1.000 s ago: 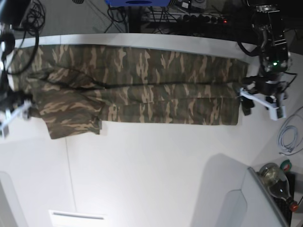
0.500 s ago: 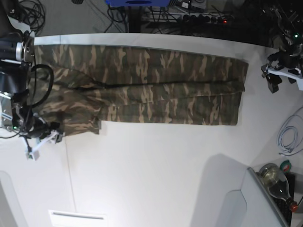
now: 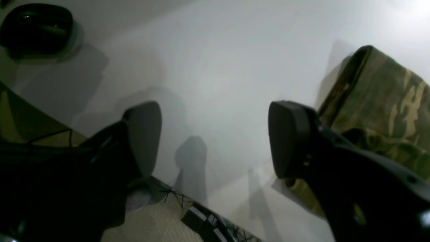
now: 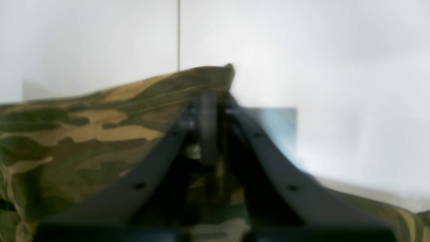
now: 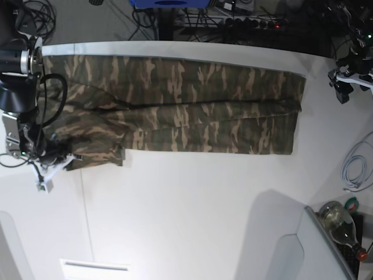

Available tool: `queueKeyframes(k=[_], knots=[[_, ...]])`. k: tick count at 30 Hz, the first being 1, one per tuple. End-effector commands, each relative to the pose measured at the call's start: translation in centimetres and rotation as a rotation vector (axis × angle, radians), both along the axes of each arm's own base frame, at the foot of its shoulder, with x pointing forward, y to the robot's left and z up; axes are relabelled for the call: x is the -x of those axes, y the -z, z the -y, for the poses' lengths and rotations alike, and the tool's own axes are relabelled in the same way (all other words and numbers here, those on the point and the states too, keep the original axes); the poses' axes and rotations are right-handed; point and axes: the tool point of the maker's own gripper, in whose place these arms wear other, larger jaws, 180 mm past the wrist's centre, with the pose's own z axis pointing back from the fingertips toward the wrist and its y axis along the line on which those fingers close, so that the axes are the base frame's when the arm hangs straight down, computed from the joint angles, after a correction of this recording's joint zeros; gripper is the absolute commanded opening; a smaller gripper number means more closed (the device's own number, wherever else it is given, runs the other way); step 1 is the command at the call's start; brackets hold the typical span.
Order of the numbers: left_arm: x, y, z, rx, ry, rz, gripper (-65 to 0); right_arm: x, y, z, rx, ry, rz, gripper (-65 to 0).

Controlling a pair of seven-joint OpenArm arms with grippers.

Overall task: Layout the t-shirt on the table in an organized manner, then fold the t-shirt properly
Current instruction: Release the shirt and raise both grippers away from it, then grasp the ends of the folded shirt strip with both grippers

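Note:
The camouflage t-shirt lies flat in a long folded band across the far half of the white table. My right gripper is at the shirt's lower left sleeve corner. In the right wrist view its jaws are closed together on the cloth edge. My left gripper hangs open past the shirt's right end, touching nothing. In the left wrist view its pads stand wide apart over bare table, with the shirt's edge to the right.
A glass bottle and a coiled white cable lie at the right edge. A grey panel stands at the front right. Cables and a power strip run behind the table. A thin seam crosses the tabletop.
My right gripper moved in to the sleeve corner and closed on it. My left gripper drew away from the shirt's right end, back and to the right.

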Motion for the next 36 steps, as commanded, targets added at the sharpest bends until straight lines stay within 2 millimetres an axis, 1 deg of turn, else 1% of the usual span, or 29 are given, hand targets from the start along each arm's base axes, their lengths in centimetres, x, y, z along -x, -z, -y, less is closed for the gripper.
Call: queueKeyframes(k=[1,2,4,6,10,11,13,15,18,19,20,22,24,25,26,29,30,32,36], knots=[[-0.5,-1.4,-0.7,-0.034,0.002,0.038,-17.1,-2.0,-1.9,0.8,0.008,0.010,0.060,-64.8],[-0.6,-1.4,-0.7,-0.033,0.003,0.039,-17.1,-2.2,-2.3,0.8,0.010,0.009,0.070,-62.4],[-0.5,-1.4,-0.7,-0.038,0.004,0.035,-17.1,-2.6,-3.0,0.7,0.018,-0.001,0.098,-64.5],[-0.6,-1.4,-0.7,-0.038,0.006,0.035,-17.1,-2.1,-3.5,0.4,0.033,-0.027,0.102,-65.0],[-0.6,-1.4,-0.7,-0.038,0.006,0.035,-17.1,-1.5,-6.0,-0.6,0.081,-0.090,0.136,-64.8],[-0.6,-1.4,-0.7,-0.038,0.006,0.035,-17.1,-1.0,-6.5,-0.8,0.089,-0.085,0.130,-64.8],[-0.6,-1.4,-0.7,-0.038,0.006,0.037,-17.1,0.4,-7.4,-0.9,0.094,-0.064,0.121,-64.7],[-0.7,-1.5,-0.7,-0.038,0.006,0.040,-17.1,2.0,-8.7,-2.0,0.098,-0.080,0.120,-64.7],[-0.9,-1.5,-0.7,-0.037,0.005,0.045,-17.1,5.0,-10.1,-3.3,0.116,-0.109,0.100,-64.7],[-1.0,-1.6,-0.7,-0.037,0.005,0.047,-17.1,6.0,-10.6,-4.1,0.119,-0.123,0.098,-64.7],[-1.1,-1.6,-0.7,-0.037,0.005,0.050,-17.1,7.1,-11.1,-5.0,0.117,-0.135,0.097,-64.7],[-1.6,-2.1,-1.1,-0.047,0.008,0.059,-17.1,9.3,-11.5,-6.0,0.119,-0.151,0.082,-64.7],[-1.8,-2.2,-1.1,-0.050,0.010,0.063,-17.1,11.5,-11.7,-7.1,0.110,-0.161,0.061,-64.7],[-1.9,-2.2,-1.1,-0.049,0.012,0.063,-17.1,12.6,-11.4,-7.6,0.105,-0.168,0.044,-64.7],[-2.3,-2.0,-0.4,-0.042,0.032,0.060,-17.1,13.6,-11.1,-8.1,0.096,-0.173,0.029,-64.7],[-3.8,-1.4,1.5,-0.040,0.127,0.034,-17.1,15.9,-9.9,-8.6,0.077,-0.173,-0.020,-64.7],[-3.9,-0.9,2.1,-0.035,0.156,0.017,-17.1,16.5,-9.5,-8.7,0.075,-0.175,-0.037,-64.7],[-4.4,-0.6,3.2,-0.027,0.191,0.010,-17.1,17.3,-9.0,-8.7,0.073,-0.175,-0.060,-64.7],[-5.4,-0.8,3.8,-0.020,0.202,0.030,-17.1,18.0,-8.7,-8.6,0.075,-0.184,-0.080,-64.7]])
